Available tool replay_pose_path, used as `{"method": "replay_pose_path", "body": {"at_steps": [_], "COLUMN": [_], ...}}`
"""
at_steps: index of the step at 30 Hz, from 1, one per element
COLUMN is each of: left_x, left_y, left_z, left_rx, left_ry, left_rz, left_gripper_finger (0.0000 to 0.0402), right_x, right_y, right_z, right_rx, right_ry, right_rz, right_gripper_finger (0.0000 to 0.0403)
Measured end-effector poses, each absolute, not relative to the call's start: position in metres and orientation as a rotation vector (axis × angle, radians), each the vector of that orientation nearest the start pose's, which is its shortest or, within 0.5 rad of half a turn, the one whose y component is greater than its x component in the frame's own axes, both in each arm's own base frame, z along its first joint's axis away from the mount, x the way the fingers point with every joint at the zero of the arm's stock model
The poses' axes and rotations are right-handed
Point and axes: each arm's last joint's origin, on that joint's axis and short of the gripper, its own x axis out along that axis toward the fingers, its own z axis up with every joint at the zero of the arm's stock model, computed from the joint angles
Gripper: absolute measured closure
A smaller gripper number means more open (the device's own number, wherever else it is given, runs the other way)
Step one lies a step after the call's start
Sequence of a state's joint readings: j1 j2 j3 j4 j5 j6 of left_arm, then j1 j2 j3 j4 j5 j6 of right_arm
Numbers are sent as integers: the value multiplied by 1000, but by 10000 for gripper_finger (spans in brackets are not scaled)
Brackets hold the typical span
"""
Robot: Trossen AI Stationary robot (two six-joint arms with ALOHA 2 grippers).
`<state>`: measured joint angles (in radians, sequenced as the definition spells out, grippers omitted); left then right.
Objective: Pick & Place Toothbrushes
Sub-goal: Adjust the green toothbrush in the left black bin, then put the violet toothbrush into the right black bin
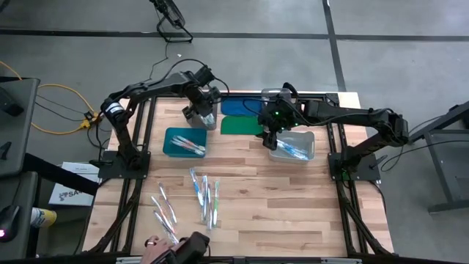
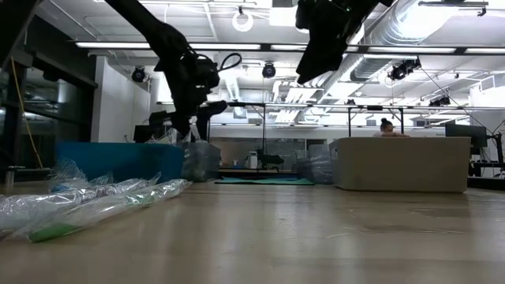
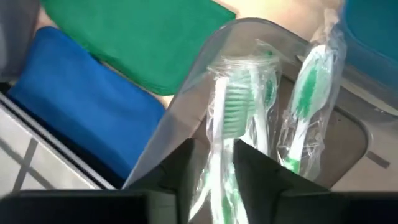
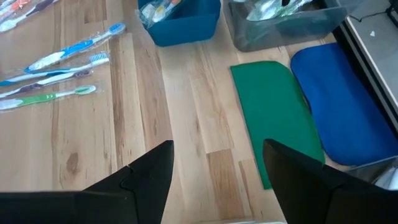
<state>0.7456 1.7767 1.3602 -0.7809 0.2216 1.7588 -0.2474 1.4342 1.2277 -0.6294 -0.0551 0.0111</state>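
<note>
My left gripper (image 3: 214, 171) points steeply down into a clear bin (image 1: 205, 119) at the table's far left. One wrapped green toothbrush (image 3: 222, 118) lies between its parted fingers. Another wrapped green toothbrush (image 3: 306, 99) leans on the bin's wall beside it. Several loose wrapped toothbrushes (image 1: 204, 196) lie flat on the wood toward the near edge. More lie in the teal bin (image 1: 184, 142) and in the clear bin (image 1: 293, 145) on the right. My right gripper (image 4: 217, 180) hangs open and empty above the table beside that right bin. My left gripper's fingers (image 3: 186, 165) stand on either side of the wrapped toothbrush's handle (image 3: 217, 177), coming from above into the bin. The brush lies in the bin, head beyond the fingertips. Whether the fingers touch the wrapper, I cannot tell.
A flat blue lid (image 1: 236, 106) and a green lid (image 1: 242, 125) lie between the two clear bins at the far side. A person's hand (image 1: 154, 244) and a dark object show at the table's near edge. Bare wood lies between the bins and the loose brushes.
</note>
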Motion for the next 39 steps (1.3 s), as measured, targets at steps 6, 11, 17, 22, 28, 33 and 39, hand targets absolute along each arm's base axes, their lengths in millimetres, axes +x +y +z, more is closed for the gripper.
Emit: {"method": "replay_pose_path", "body": {"at_steps": [6,11,17,22,28,33,39], "left_x": [261,252,238,227,228,227,213], "left_y": [233,225,213,193,156,123,86], "left_z": [244,258,277,291,305,316,308], "left_rx": [956,861,657,544,537,539,473], "left_ry": [1099,1114,1139,1177,1214,1217,1204], "left_rz": [-471,-405,-277,-263,-299,-339,-321], "left_gripper_finger": [245,251,289,317,345,357,358], "right_x": [293,294,294,289,274,267,259], "right_y": [-66,-56,-43,-31,-13,7,30], "right_z": [301,300,299,301,317,325,314], "right_rx": [141,128,95,94,86,70,26], "right_ry": [839,855,879,898,856,827,867], "right_rz": [-175,-162,-190,-217,-242,-178,-95], "right_gripper_finger": [162,162,162,162,162,162,162]}}
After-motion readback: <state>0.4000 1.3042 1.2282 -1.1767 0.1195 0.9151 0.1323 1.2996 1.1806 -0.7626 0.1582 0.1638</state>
